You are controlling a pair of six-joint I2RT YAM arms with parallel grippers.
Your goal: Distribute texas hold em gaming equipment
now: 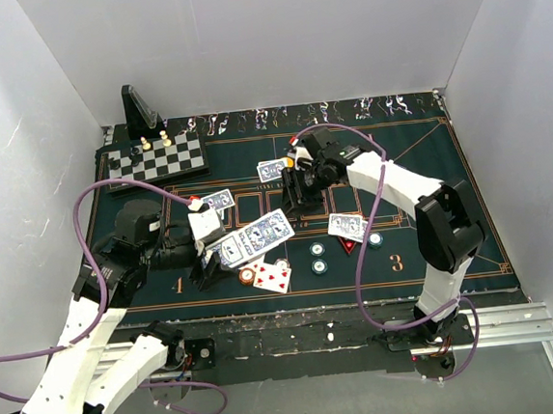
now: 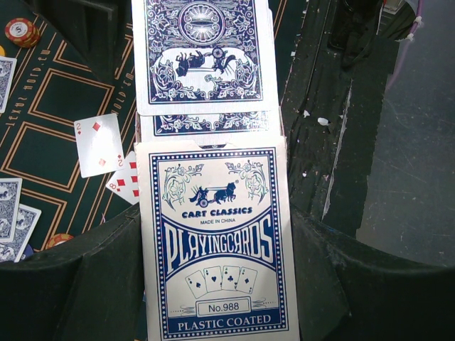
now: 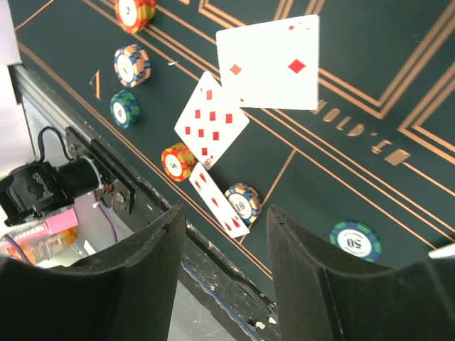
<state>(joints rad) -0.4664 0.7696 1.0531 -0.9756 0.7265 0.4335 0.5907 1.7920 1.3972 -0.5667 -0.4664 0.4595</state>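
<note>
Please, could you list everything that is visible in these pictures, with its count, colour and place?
Mat: one, dark green with gold lines, over the table.
Chessboard: one, black-and-white, far left.
Pawns: at least two, pale, on the chessboard.
Stand: one, black, behind the chessboard.
Card box: one, white and blue, in the left gripper.
Face-down cards: several, blue backs, mid-mat.
Face-up cards: three, red pips, near front edge.
Chips: at least eight, orange, teal, whitish, around the face-up cards.
Left gripper: black, shut on the card box.
Right gripper: black, open, above the chips.
</note>
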